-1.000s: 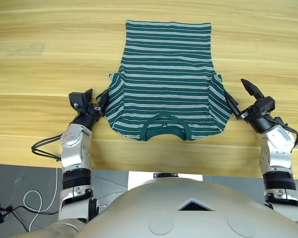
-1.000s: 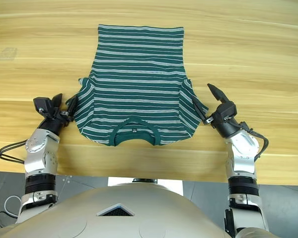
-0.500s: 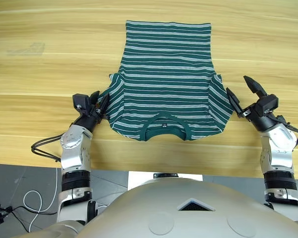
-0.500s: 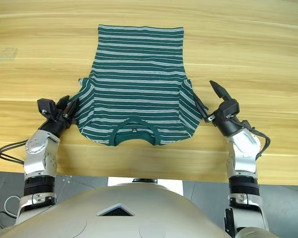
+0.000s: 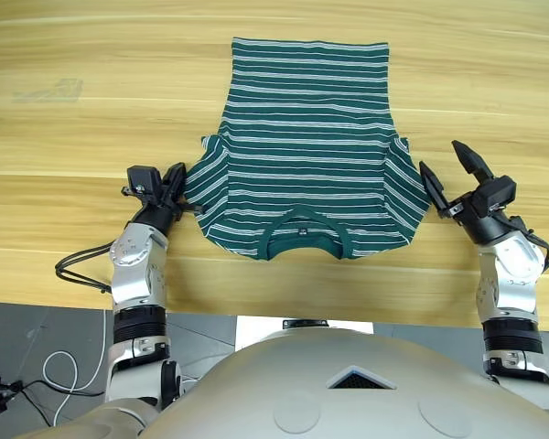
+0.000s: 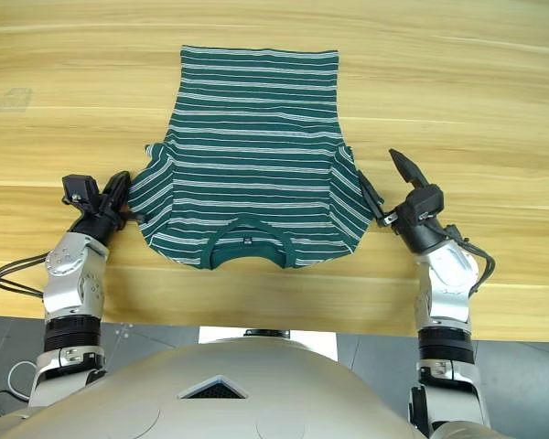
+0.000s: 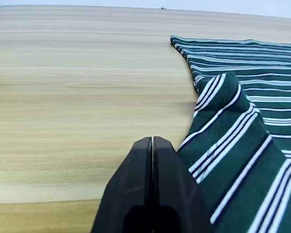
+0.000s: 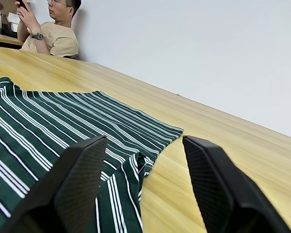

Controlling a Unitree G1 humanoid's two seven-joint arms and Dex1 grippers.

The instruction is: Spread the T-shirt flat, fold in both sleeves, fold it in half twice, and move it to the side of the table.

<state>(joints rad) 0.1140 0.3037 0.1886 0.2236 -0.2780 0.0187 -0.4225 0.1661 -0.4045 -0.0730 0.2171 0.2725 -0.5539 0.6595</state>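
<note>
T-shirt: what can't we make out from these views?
- Left wrist view: the shut left pincer blocks where it meets the T-shirt, so contact is unclear. The picture's edges cut off most of the shirt.
- Right wrist view: the open right pincer covers part of the shirt's near edge.
- Head views: the collar label is too small to read. How the sleeves are layered is lost among the stripes.

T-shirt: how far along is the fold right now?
Done: T-shirt lies flat. In hand: nothing gripped; left end effector shut beside one shoulder, right end effector open beside the other. Remaining: both sleeve folds, both half folds, then the move aside.
</note>
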